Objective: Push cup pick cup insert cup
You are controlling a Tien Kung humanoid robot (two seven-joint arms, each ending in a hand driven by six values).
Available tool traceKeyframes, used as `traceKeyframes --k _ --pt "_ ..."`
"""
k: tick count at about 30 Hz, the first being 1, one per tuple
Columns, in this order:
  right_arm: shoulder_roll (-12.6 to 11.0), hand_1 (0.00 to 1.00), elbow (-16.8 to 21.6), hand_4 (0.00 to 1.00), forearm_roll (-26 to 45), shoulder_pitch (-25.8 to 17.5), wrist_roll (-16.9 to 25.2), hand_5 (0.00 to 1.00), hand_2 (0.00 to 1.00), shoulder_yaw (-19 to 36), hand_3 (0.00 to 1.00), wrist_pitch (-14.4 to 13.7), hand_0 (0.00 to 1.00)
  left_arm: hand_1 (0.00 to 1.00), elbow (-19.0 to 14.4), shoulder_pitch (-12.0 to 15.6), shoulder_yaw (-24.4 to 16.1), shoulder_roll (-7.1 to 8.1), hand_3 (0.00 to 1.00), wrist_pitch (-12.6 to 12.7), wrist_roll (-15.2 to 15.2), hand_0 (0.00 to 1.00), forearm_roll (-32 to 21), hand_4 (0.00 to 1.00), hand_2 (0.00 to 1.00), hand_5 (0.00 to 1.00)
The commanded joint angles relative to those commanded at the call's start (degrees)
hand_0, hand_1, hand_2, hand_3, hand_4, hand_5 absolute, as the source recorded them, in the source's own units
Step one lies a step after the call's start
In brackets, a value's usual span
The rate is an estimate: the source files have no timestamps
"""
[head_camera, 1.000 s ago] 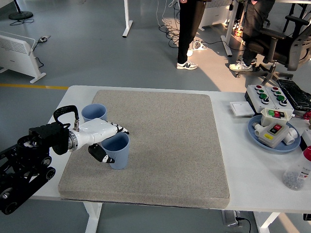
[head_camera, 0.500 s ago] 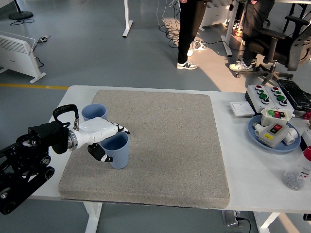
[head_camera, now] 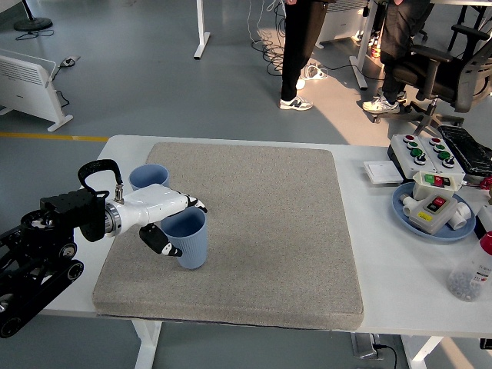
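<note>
- Left hand point(head_camera: 171, 219), white with black fingertips, is wrapped around a blue plastic cup point(head_camera: 185, 239), fingers over the rim and thumb low on its side.
- That cup stands upright on the left part of a grey square foam mat point(head_camera: 261, 231).
- Second blue cup point(head_camera: 147, 178) stands just behind the hand, at the mat's left edge.
- White table point(head_camera: 392, 292) holds the mat.
- Far right, a blue plate point(head_camera: 407, 214) carries a white button box point(head_camera: 433, 201).
- No writing can be read.
</note>
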Motion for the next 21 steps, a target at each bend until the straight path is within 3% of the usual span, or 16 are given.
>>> traceKeyframes --k 11,21 --pt "-0.2 0.544 0.1 0.114 0.3 0.1 0.0 0.443 0.619 -0.1 0.565 -0.1 0.523 0.532 -1.8 -1.0 -0.7 1.74 0.515 -2.8 0.7 0.369 -4.6 0.663 0.600 0.067" --pt "-0.4 0.544 0.1 0.114 0.6 0.0 0.0 0.444 0.620 -0.2 0.565 -0.3 0.523 0.530 -5.6 -3.8 -0.6 5.39 0.512 -5.0 1.1 0.374 -8.5 0.648 0.580 0.052"
